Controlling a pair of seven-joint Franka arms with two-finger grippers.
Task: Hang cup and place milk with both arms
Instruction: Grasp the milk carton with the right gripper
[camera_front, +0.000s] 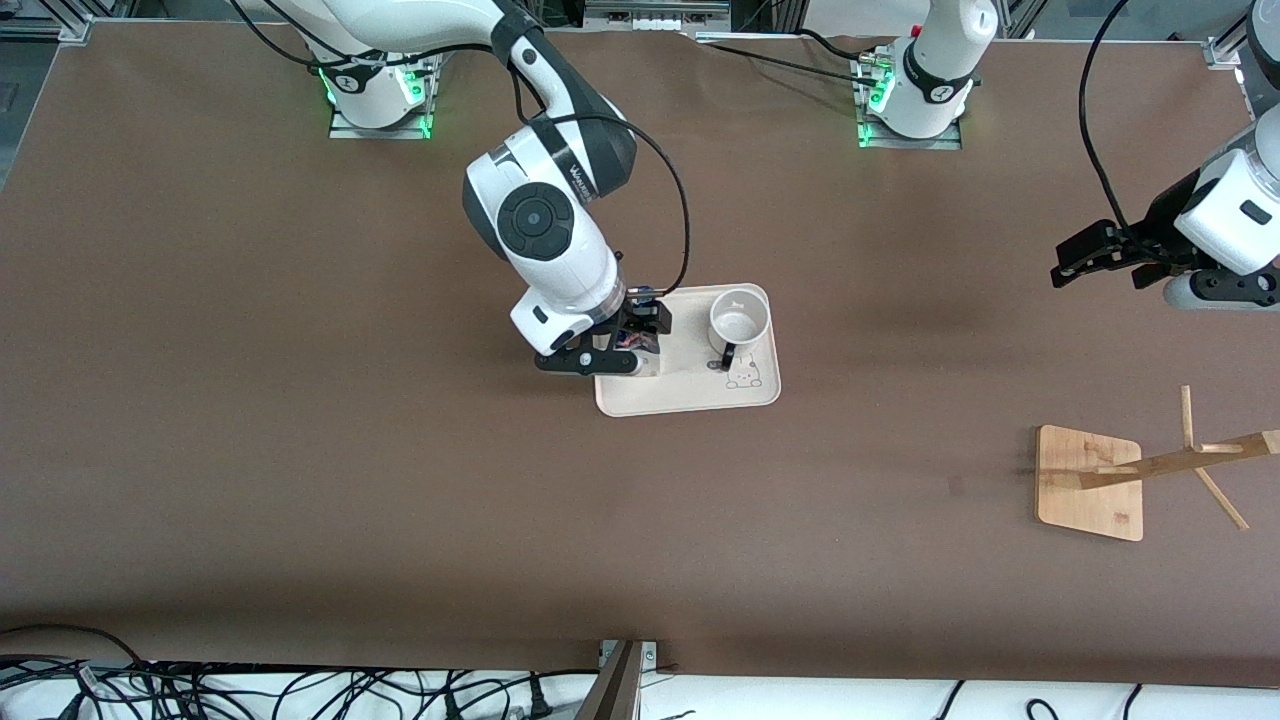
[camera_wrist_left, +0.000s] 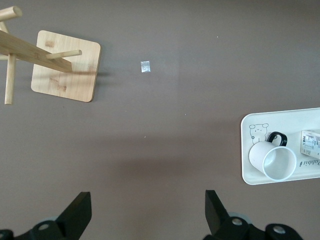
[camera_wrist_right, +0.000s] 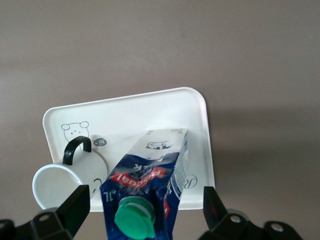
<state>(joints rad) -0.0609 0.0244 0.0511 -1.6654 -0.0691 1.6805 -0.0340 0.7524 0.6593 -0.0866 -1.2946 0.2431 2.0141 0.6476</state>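
Note:
The white cup (camera_front: 738, 318) stands upright on the cream tray (camera_front: 700, 398), its black handle toward the front camera. It also shows in the right wrist view (camera_wrist_right: 52, 185) and the left wrist view (camera_wrist_left: 272, 161). The blue and white milk (camera_wrist_right: 150, 175) with its green cap stands on the tray beside the cup, toward the right arm's end. My right gripper (camera_wrist_right: 144, 207) is open, one finger on each side of the milk's top, not touching it. My left gripper (camera_wrist_left: 146, 212) is open and empty, up in the air (camera_front: 1075, 260) over bare table at the left arm's end.
A bamboo cup rack (camera_front: 1090, 482) with a square base and pegs stands near the left arm's end, nearer the front camera than the tray; it also shows in the left wrist view (camera_wrist_left: 65, 65). A small pale scrap (camera_wrist_left: 145, 66) lies on the table beside it.

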